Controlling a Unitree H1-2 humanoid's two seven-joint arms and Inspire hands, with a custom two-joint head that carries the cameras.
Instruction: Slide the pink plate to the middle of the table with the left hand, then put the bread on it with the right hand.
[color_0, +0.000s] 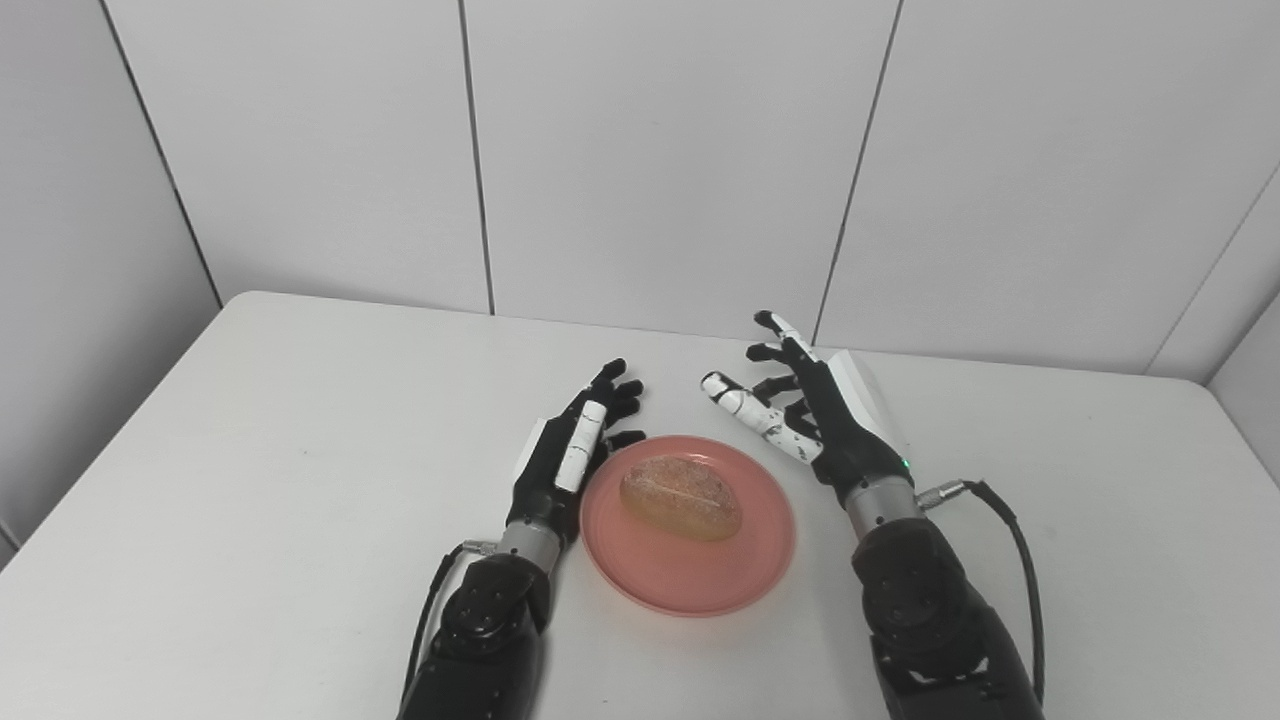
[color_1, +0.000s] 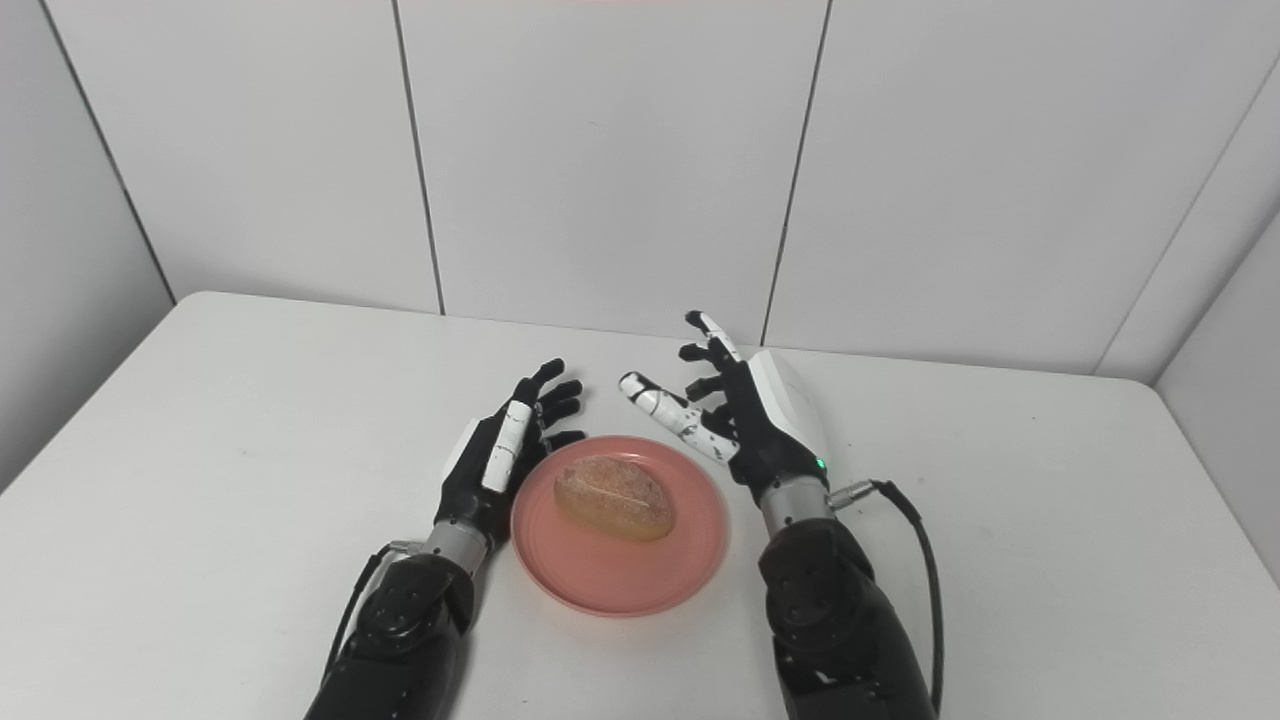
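at centre frame, plate: one pink plate (color_0: 690, 570) sat on the white table (color_0: 250, 450), roughly mid-table, low in the frame.
bread: one bread (color_0: 680, 497) lay on the plate's upper half, touching nothing else.
left hand: the left hand (color_0: 570, 450) was just beside the plate's left rim, fingers spread and holding nothing; whether it touched the rim could not be told.
right hand: the right hand (color_0: 815, 415) stood just beside the plate's upper right rim, palm turned toward the bread, fingers apart and empty.
step: both parts of the task looked done, the plate central and the bread on it.
next move: by my judgement only a clean withdrawal of both hands was called for, without nudging the rim.
count: one plate, one bread, two hands, one table.
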